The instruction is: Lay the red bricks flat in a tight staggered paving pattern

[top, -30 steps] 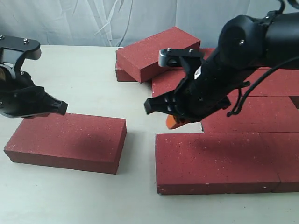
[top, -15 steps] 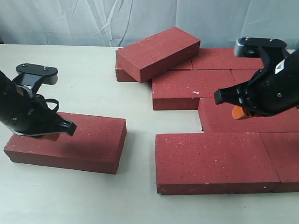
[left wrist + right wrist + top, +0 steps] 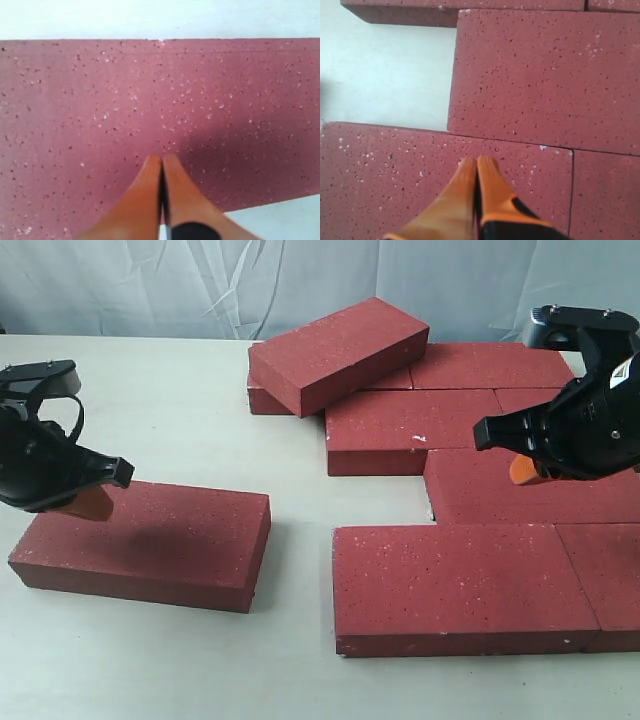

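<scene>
- Left hand (image 3: pixel 88 502), fingers pressed together and empty, has lowered over the lone brick's (image 3: pixel 150 540) outer end
- Right hand (image 3: pixel 525 471), also closed and empty, withdrew right of lone brick, over paved bricks (image 3: pixel 470 580)
- The lone brick is unmoved and the gap remains; a push likely comes next

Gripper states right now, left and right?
Left gripper: closed, holding nothing, over the lone flat dark-red speckled brick.
Right gripper: closed, holding nothing, above the laid dark-red bricks.

Exterior view oblique from above the table (image 3: pixel 180 390); wrist views close, downward past orange fingers (image 3: pixel 142 195) onto the same bricks (image 3: pixel 460 580)
</scene>
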You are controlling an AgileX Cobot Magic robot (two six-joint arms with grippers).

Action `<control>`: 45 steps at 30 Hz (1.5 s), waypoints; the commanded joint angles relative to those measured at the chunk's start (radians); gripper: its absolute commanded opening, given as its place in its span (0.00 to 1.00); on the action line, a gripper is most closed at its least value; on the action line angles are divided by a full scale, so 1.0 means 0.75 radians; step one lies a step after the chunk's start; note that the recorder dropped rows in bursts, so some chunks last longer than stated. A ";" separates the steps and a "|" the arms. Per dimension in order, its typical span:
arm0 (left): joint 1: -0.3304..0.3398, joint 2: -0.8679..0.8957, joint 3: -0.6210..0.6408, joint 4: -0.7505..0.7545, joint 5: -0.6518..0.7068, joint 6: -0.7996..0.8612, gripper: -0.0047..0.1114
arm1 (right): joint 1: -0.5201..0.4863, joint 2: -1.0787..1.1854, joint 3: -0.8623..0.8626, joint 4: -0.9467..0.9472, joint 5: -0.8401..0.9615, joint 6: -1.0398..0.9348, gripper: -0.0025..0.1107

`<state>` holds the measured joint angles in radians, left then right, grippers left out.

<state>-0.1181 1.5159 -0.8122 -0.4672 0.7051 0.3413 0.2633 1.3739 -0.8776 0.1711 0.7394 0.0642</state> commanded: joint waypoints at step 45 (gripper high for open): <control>-0.112 0.233 0.029 -0.166 -0.230 0.002 0.04 | -0.009 -0.005 0.007 -0.017 -0.052 -0.010 0.02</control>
<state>-0.1997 1.6523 -0.8003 -0.5431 0.5630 0.3230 0.2633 1.3739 -0.8776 0.1589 0.7129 0.0604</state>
